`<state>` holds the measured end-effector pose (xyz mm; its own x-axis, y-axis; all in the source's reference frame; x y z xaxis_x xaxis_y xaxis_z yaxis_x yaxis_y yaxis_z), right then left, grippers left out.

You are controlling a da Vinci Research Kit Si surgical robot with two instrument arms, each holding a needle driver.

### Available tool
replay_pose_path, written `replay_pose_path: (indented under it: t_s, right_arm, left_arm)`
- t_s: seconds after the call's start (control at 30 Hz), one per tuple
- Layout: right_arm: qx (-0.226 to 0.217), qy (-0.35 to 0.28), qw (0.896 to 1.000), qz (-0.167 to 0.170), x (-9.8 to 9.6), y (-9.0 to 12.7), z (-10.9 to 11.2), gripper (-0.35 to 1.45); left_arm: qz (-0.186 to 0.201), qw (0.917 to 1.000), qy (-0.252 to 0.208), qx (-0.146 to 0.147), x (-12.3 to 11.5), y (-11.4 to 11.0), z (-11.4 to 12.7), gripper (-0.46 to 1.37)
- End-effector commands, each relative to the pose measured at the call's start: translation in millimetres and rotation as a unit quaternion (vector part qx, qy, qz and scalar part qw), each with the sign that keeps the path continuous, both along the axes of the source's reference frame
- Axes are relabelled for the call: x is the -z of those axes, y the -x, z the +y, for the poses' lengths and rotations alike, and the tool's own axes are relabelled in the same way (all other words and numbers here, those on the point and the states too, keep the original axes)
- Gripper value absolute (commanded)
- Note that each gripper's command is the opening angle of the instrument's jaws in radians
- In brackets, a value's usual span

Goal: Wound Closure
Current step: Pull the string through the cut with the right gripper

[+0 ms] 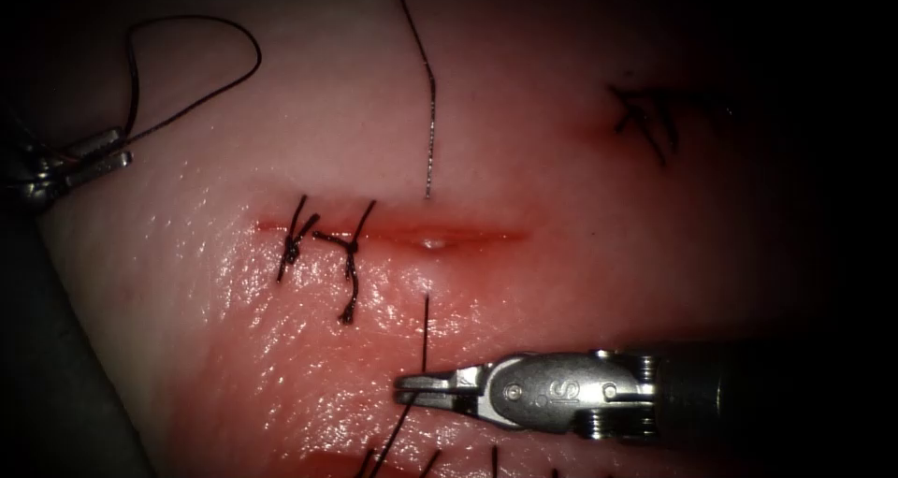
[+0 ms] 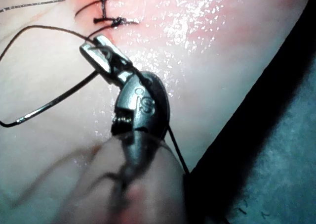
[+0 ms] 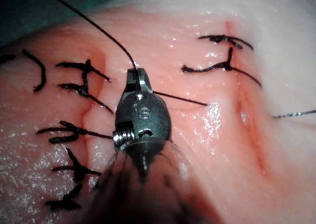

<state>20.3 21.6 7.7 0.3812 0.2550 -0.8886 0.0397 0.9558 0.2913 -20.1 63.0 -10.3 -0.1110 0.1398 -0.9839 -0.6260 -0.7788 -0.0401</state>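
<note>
Right hand (image 1: 412, 389), lower centre, clamps the thread (image 1: 424, 333); left hand (image 1: 98, 155), upper left, grips thread too; needle (image 1: 430, 146) sits in the left hand's jaws

1. Tools: we count two, the right arm's tool (image 1: 412, 385) and the left arm's tool (image 1: 120, 149).
2. Tissue (image 1: 561, 282): one piece.
3. Open cut (image 1: 440, 236) at the centre: one.
4. Tied stitches (image 1: 323, 249) across that cut: we count two.
5. Thread (image 1: 423, 333) running across the cut: one strand.
6. Other stitched places: we count one at far right (image 1: 650, 118); more stitches sit along the near edge (image 1: 426, 461), number unclear.
</note>
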Motion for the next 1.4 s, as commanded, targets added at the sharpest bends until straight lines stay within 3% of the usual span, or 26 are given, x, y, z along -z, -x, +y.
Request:
replay_pose_path:
  t_s: [0.03, 0.6, 1.03, 1.4]
  right_arm:
    - [0.004, 0.002, 1.0, 0.0, 0.3, 0.0, -0.6, -0.35]
    - [0.04, -0.003, 0.999, 0.011, 2.4, -0.9, -6.0, -0.35]
    - [0.055, -0.018, 0.998, 0.016, 4.9, -1.5, -8.5, -0.35]
    - [0.074, -0.036, 0.996, 0.023, 5.8, -2.3, -11.0, -0.35]
  left_arm:
    - [0.0, 1.0, 0.0, -0.002, 0.0, 0.0, 0.0, -0.42]
    - [0.0, 1.0, 0.0, -0.002, 0.0, 0.0, 0.0, -0.42]
    - [0.0, 1.0, 0.0, -0.002, 0.0, 0.0, 0.0, -0.42]
    - [0.0, 1.0, 0.0, -0.002, 0.0, 0.0, 0.0, -0.42]
